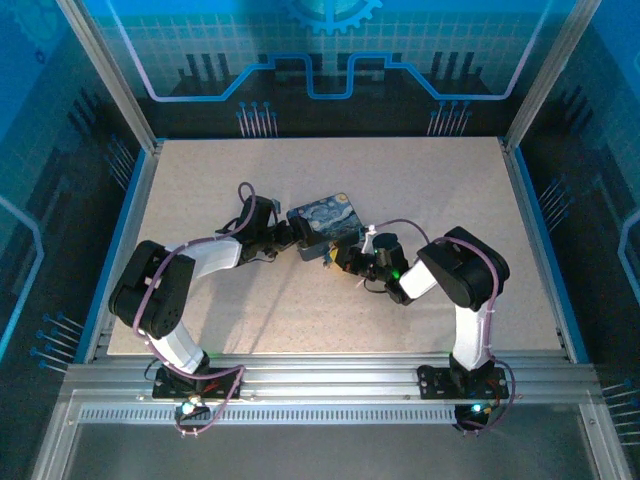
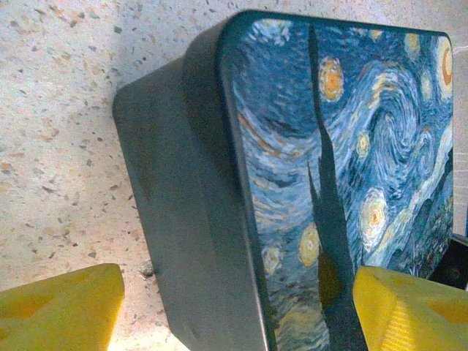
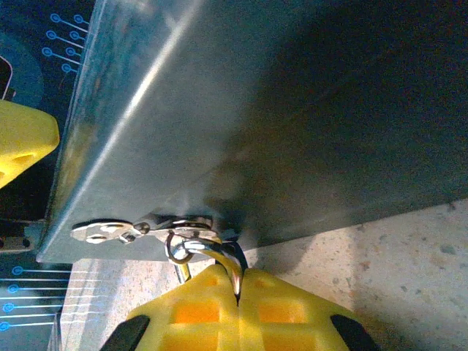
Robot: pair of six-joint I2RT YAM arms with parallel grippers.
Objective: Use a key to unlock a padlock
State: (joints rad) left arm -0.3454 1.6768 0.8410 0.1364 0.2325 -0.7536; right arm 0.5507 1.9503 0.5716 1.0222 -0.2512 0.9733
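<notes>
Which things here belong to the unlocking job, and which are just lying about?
Job: Starry Night tin, its hasp, thin metal piece (key or padlock, unclear) pinched by right gripper, left gripper astride tin.
Just around: speckled table, purple cables, blue enclosure walls.

**Robot body, seen against the table (image 1: 300,320).** Left arm (image 1: 165,300) and right arm (image 1: 465,290): white link shells joined by rounded black joint housings. Each stands on a black base plate (image 1: 455,380) bolted to the ribbed aluminium rail (image 1: 320,385) along the table's near edge. A thin purple cable (image 1: 400,222) loops along each arm above the table. A small green light (image 1: 395,270) glows on the right arm. Left fingers (image 2: 62,307) and right fingers (image 3: 197,311): blocky bright-yellow pads, the right pair with square recesses and black mounts.
</notes>
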